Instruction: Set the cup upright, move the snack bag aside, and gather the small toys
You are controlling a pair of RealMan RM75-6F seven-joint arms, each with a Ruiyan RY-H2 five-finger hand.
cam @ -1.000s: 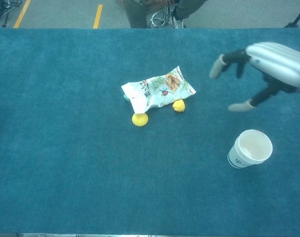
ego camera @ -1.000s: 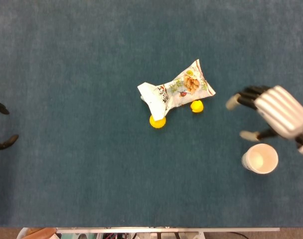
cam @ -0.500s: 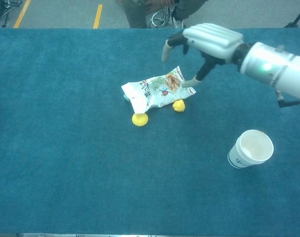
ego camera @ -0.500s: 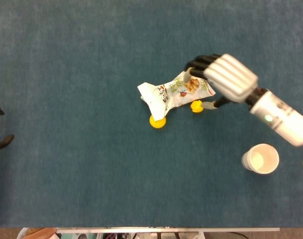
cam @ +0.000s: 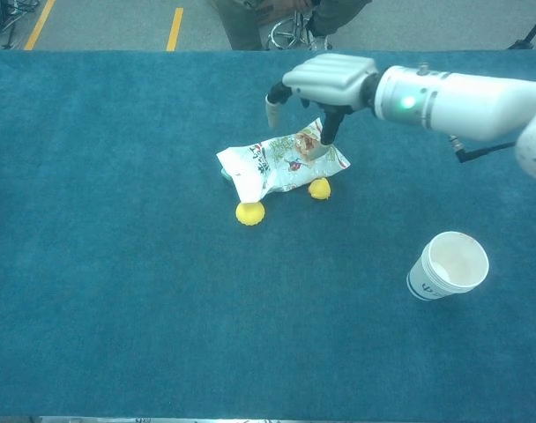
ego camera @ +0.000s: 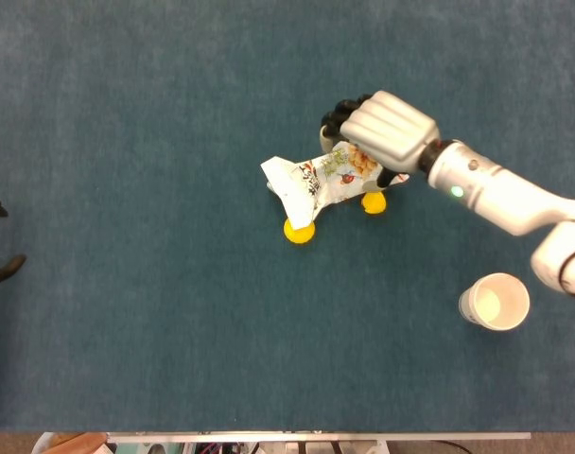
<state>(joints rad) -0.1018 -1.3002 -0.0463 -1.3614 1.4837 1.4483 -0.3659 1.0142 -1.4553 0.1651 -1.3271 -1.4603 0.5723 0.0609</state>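
The snack bag [ego camera: 327,178] [cam: 284,162] lies crumpled mid-table. Two yellow toys peek out from under its near edge: one at its left [ego camera: 299,231] [cam: 249,212], one at its right [ego camera: 373,200] [cam: 318,188]. My right hand [ego camera: 384,130] [cam: 326,77] hovers over the bag's right end, fingers spread, and its thumb tip is still above the bag. It holds nothing. The white paper cup [ego camera: 495,301] [cam: 448,265] stands upright at the near right, mouth up. Only the dark fingertips of my left hand [ego camera: 2,272] show at the far left edge, apart and empty.
A blue cloth [ego camera: 155,340] covers the whole table. Its near edge [ego camera: 297,433] runs along the bottom of the head view. Beyond the far edge, the chest view shows floor with yellow lines [cam: 174,28].
My right hand has swept left from beside the cup to over the bag's right end and lowered toward it. The left hand's fingertips have drawn slightly left. Bag, toys and cup have not moved.
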